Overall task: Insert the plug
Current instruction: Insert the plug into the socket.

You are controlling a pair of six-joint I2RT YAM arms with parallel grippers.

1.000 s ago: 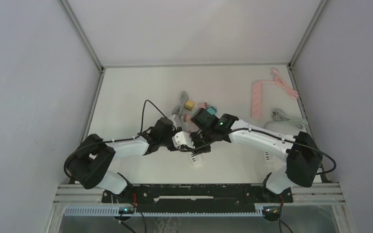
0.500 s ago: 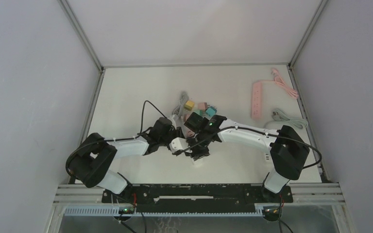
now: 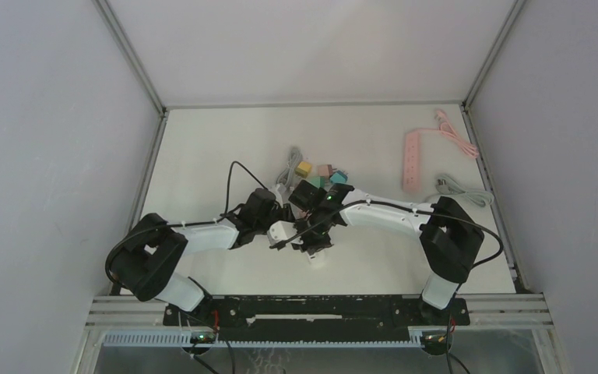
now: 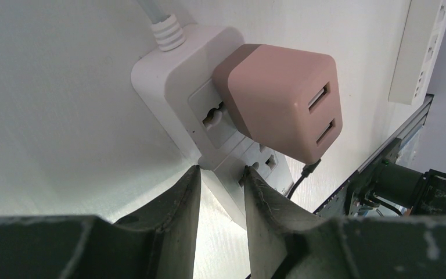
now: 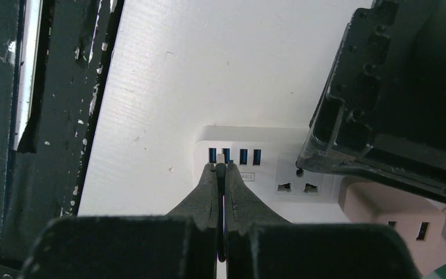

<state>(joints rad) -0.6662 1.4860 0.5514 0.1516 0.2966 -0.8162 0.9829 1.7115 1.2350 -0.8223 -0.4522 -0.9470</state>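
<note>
**Right gripper** (image 5: 221, 167): fingers (image 5: 206, 189) pressed almost together, pinching a small plug (image 5: 220, 170). A thin dark cable (image 5: 223, 232) runs back between them. The tips hover above the row of blue USB ports on the end of the strip (image 5: 255, 136), not yet touching its face.

**Left gripper** (image 4: 220, 174): jaws narrowly parted and clamped on the strip through its thickness, one finger (image 4: 183, 200) on the underside edge, the other on the socket face.

**Plug**: above the strip's USB end, not yet against the ports.

**Strip**: white, with a ribbed cord collar at the end opposite the USB ports. It lies at mid-table between the two grippers.

**Adapter** (image 4: 279, 99): pinkish-brown cube with two USB slots, seated in a socket of the strip, beside the one the left gripper's finger covers.

**Room around the strip**:
- Bare table (image 3: 218, 148) lies left of the strip.
- The dark rail (image 3: 319, 308) at the table's near edge lies on the near side of the strip.
- A cluster of coloured blocks (image 3: 321, 171) lies just beyond the strip.
- A pink strip (image 3: 411, 160) and a grey cord (image 3: 455, 191) lie well to the right of the strip.
- The two wrists crowd together directly over the strip.
</note>
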